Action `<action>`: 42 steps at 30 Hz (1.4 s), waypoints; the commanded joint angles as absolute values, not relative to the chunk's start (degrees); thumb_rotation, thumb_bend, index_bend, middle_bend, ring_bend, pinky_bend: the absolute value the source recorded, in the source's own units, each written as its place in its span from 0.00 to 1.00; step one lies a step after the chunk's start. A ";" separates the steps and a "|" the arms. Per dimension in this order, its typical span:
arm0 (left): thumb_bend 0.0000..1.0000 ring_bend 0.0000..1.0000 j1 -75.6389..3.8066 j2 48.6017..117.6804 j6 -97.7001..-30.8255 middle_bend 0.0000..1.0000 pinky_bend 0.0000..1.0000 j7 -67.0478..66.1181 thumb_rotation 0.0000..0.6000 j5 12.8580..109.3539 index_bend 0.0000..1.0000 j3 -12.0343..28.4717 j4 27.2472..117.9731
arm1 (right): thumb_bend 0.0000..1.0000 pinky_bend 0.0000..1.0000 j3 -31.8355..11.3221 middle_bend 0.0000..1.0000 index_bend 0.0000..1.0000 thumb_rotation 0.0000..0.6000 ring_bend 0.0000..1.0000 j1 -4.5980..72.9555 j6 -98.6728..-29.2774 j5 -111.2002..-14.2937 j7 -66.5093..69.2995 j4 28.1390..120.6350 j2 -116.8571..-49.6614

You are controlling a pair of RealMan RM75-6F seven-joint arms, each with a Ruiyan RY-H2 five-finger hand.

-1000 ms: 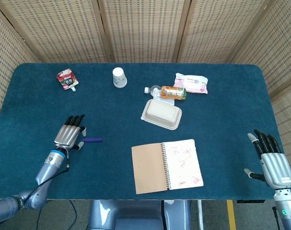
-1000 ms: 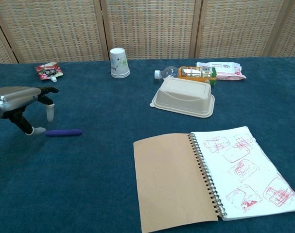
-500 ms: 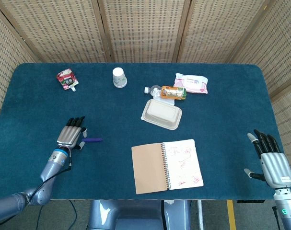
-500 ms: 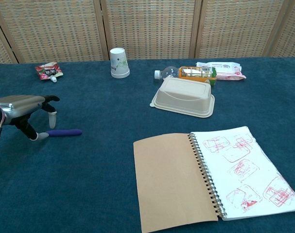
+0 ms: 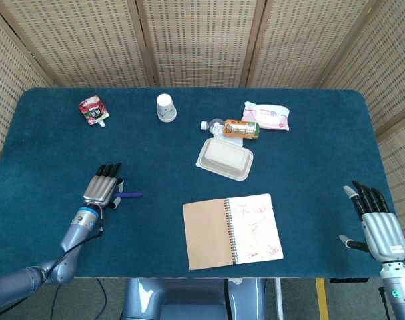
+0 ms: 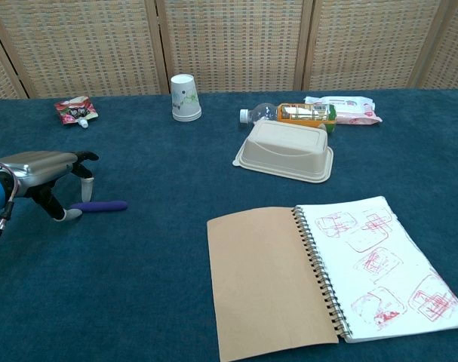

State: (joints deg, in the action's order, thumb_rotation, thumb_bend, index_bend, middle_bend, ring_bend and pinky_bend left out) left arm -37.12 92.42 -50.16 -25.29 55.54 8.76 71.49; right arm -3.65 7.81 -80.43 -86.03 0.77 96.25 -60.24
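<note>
Purple pen (image 6: 99,205) flat on blue worktop (image 5: 309,153), near left edge, well left of open notebook (image 5: 232,231). Left hand (image 6: 40,167) arched right over pen's left end, fingers (image 6: 86,173) spread, tips down by it, can't tell if touching. Right hand (image 5: 377,223) way off at right edge, palm down, fingers apart, holding nothing. Takeout box (image 6: 286,151), bottle, cup further back.

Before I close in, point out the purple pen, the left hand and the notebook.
purple pen (image 6: 100,205): chest view, middle of the barrel.
left hand (image 6: 34,168): chest view, silver back of the hand.
notebook (image 5: 205,234): head view, brown cover.
</note>
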 commanded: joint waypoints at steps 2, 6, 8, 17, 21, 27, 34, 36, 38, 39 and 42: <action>0.37 0.00 -37.23 92.56 -50.37 0.00 0.00 -25.40 1.00 55.20 0.52 8.64 71.49 | 0.00 0.00 -3.64 0.00 0.00 1.00 0.00 7.84 -80.39 -86.01 0.90 96.21 -60.21; 0.37 0.00 -37.33 92.72 -50.70 0.00 0.00 -25.91 1.00 54.86 0.52 8.38 71.60 | 0.00 0.00 -3.55 0.00 0.00 1.00 0.00 7.90 -80.12 -85.91 0.90 96.25 -60.15; 0.37 0.00 -37.42 92.80 -50.78 0.00 0.00 -26.16 1.00 54.61 0.53 8.27 71.68 | 0.00 0.00 -3.55 0.00 0.00 1.00 0.00 7.93 -80.09 -85.89 0.91 96.31 -60.13; 0.38 0.00 -37.69 92.90 -51.15 0.00 0.00 -26.76 1.00 53.75 0.56 8.17 71.76 | 0.00 0.00 -3.53 0.00 0.00 1.00 0.00 7.94 -80.12 -85.89 1.15 96.31 -60.05; 0.38 0.00 -37.75 92.84 -51.28 0.00 0.00 -26.85 1.00 53.39 0.58 8.08 71.85 | 0.00 0.00 -3.51 0.00 0.00 1.00 0.00 7.93 -80.17 -85.92 1.25 96.33 -60.00; 0.38 0.00 -37.92 93.00 -51.30 0.00 0.00 -27.18 1.00 52.97 0.58 7.97 71.72 | 0.00 0.00 -3.49 0.00 0.00 1.00 0.00 7.93 -80.21 -85.95 1.19 96.31 -60.01; 0.45 0.00 -38.14 93.24 -51.41 0.00 0.00 -27.80 1.00 52.23 0.59 7.86 71.39 | 0.00 0.00 -3.46 0.00 0.00 1.00 0.00 7.95 -80.20 -85.97 1.26 96.32 -59.98; 0.47 0.00 -38.18 93.23 -51.45 0.00 0.00 -27.76 1.00 52.16 0.59 7.87 71.43 | 0.00 0.00 -3.46 0.00 0.00 1.00 0.00 7.96 -80.20 -85.98 1.27 96.32 -59.97; 0.48 0.00 -38.17 93.18 -51.52 0.00 0.00 -27.65 1.00 52.18 0.60 7.83 71.51 | 0.00 0.00 -3.45 0.00 0.00 1.00 0.00 7.96 -80.20 -85.98 1.25 96.33 -59.96; 0.48 0.00 -38.17 93.15 -51.58 0.00 0.00 -27.59 1.00 52.23 0.60 7.82 71.54 | 0.00 0.00 -3.42 0.00 0.00 1.00 0.00 7.97 -80.18 -86.01 1.25 96.32 -59.96; 0.48 0.00 -38.16 93.14 -51.72 0.00 0.00 -27.52 1.00 52.24 0.62 7.74 71.54 | 0.00 0.00 -3.40 0.00 0.00 1.00 0.00 7.99 -80.15 -86.02 1.25 96.32 -59.97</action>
